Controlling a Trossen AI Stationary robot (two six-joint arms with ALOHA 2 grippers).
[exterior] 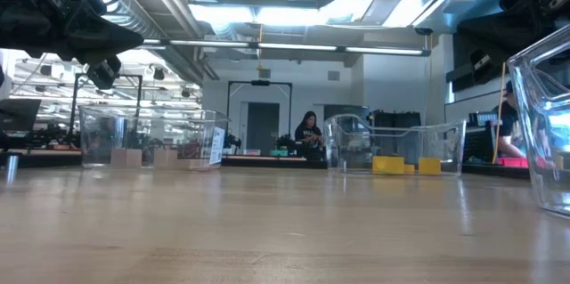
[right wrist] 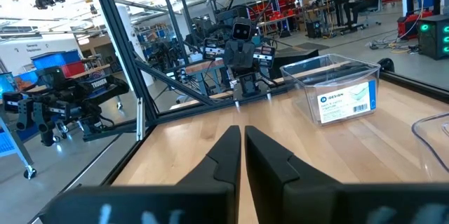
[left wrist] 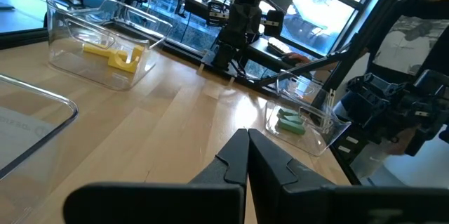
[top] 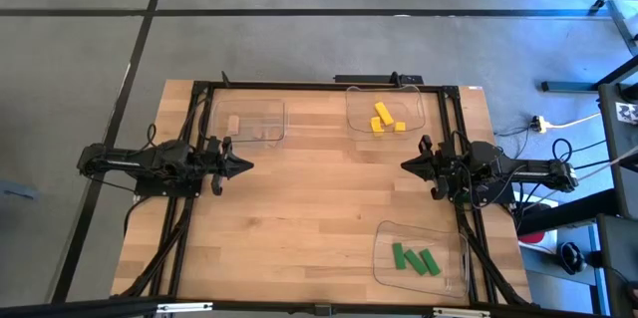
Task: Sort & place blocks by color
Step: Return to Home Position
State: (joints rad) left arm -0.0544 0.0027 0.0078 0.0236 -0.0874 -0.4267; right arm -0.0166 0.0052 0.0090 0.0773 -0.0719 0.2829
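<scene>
Yellow blocks [top: 385, 119] lie in the clear tray at the table's far right, also showing in the left wrist view as yellow blocks [left wrist: 112, 57] and low as yellow blocks [exterior: 403, 166]. Green blocks [top: 414, 259] lie in the near-right tray, seen too as green blocks [left wrist: 289, 122]. Tan blocks [top: 235, 124] rest in the far-left tray, low as tan blocks [exterior: 129, 157]. My left gripper [top: 246, 166] hovers shut at the table's left side, holding nothing. My right gripper [top: 406, 164] hovers shut at the right side, empty.
Three clear trays stand on the wooden table: far left [top: 249, 105], far right [top: 351, 109], near right [top: 383, 268]. A dark frame [top: 299, 85] runs along the table's far edge and sides. The bare middle of the table lies between the grippers. A person [exterior: 308, 133] sits in the room beyond.
</scene>
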